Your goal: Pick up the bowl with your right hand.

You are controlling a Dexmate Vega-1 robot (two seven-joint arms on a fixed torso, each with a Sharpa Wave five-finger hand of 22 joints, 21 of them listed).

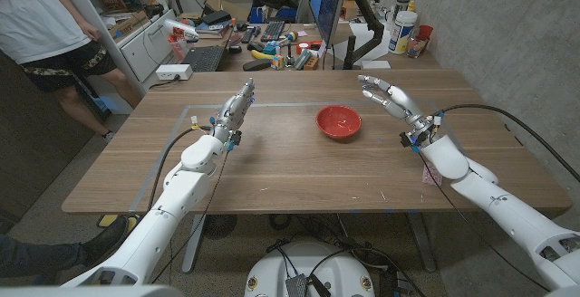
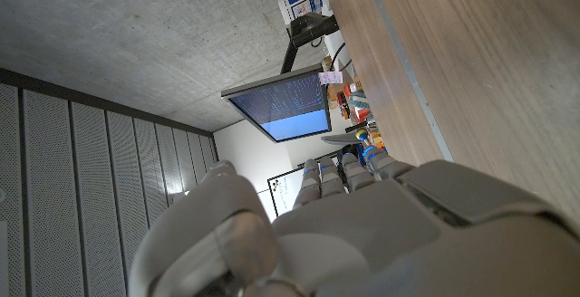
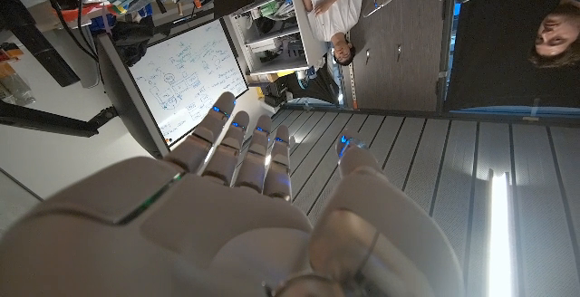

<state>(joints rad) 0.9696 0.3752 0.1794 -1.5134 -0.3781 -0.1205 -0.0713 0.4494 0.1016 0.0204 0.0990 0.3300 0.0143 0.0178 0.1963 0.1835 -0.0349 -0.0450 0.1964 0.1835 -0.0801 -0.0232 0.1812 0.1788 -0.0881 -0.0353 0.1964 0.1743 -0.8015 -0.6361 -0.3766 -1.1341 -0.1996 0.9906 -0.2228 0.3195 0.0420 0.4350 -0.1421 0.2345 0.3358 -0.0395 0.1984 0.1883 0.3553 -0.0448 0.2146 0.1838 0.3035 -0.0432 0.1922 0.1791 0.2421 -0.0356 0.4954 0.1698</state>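
The red bowl [image 1: 338, 121] sits on the table [image 1: 299, 166], a bit to the right of the middle, and nothing is touching it. The right hand [image 1: 390, 98] is up in the air just to the right of the bowl, with its fingers [image 3: 237, 143] spread apart and nothing in it. The left hand [image 1: 234, 111] is on the left side of the table, well apart from the bowl, with its fingers [image 2: 331, 177] straight and close together, and it holds nothing too.
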